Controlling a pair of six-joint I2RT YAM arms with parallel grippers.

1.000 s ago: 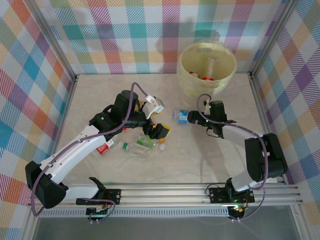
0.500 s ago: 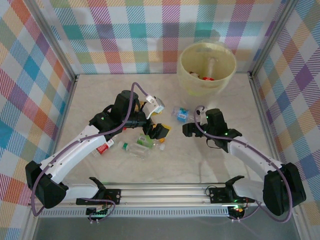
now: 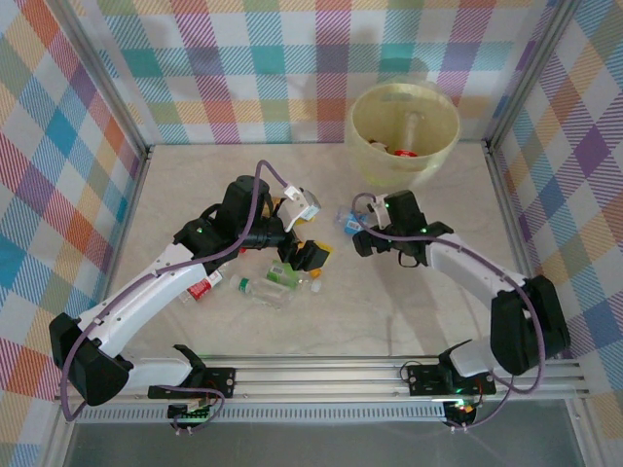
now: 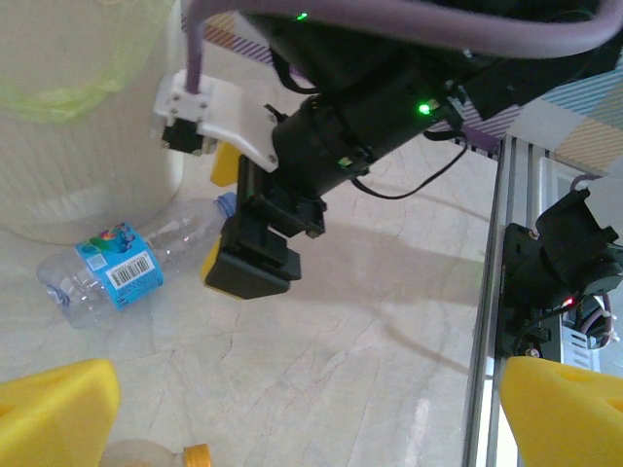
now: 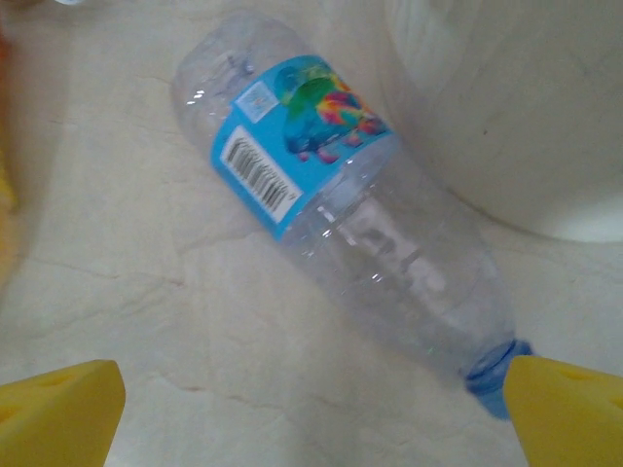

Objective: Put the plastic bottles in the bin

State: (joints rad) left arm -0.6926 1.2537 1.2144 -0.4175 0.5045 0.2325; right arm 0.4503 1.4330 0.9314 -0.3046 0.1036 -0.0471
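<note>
Where right gripper (image 5: 311,413) hangs spread over blue-label bottle (image 5: 341,224), bin (image 5: 506,97) just beside

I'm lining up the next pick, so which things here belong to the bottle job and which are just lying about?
Part of the job:
- blue-label bottle, lying beside the bin
- green-label bottle
- red-label bottle
- bin

Just there:
- purple cable
- metal rail
- checked walls
</note>
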